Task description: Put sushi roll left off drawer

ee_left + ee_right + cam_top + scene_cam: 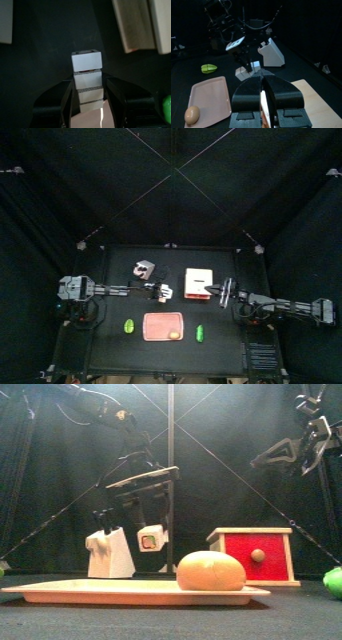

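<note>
Nearest the front camera, a flat pink tray lies across the table with an orange-tan round thing resting on it. Behind it to the right stands the drawer, its red front facing the camera. To the left stands a whitish block.

Above the table's middle, the left gripper hangs raised, its jaws clamped on the sushi roll, a small whitish piece held clear of the tabletop. From its wrist, the roll sticks out beyond the two jaw tips, with the drawer off to one side. From above, the roll sits left of the drawer, near it but apart.

The right gripper hangs high at the right; its jaws are pressed together, empty.
</note>
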You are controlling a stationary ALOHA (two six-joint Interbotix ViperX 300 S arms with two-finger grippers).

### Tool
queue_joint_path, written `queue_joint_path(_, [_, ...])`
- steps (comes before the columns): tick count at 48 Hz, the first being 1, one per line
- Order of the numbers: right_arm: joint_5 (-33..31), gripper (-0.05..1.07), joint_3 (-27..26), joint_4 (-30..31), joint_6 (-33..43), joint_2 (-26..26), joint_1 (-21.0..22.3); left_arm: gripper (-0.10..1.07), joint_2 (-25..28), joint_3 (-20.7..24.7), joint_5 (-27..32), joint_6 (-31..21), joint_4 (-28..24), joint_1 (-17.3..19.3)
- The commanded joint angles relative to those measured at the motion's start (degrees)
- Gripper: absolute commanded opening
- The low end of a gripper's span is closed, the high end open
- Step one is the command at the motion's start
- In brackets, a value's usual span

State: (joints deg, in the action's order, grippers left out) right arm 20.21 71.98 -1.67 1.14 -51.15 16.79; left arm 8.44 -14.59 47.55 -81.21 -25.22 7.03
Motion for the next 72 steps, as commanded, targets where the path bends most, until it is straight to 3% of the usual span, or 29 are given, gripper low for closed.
queue_joint_path(1, [0.1,0.01,-0.6,-0.1,-0.1,0.4,0.3,0.55,1.0,3.0,-0.6,0.1,-2.0,2.4])
queue_joint_path(17, [-1.4,0.01,-0.5,-0.1,-0.1,0.4,0.9,0.55,8.3,8.3,-0.4,0.0,-2.9,6.1])
queue_joint_path(36, [-1.6,0.01,-0.5,-0.1,-0.1,0.4,1.4,0.58,9.4,7.9,-0.2,-0.9,-2.4,6.9])
queue_joint_path(57, [-1.6,0.01,-0.5,-0.2,-0.1,0.4,1.4,0.81,9.7,7.7,-0.2,-0.8,-2.7,6.8])
queue_joint_path(72, [-1.6,0.01,-0.5,-0.2,-0.1,0.4,1.4,0.83,9.8,8.0,0.0,-0.9,-3.9,6.8])
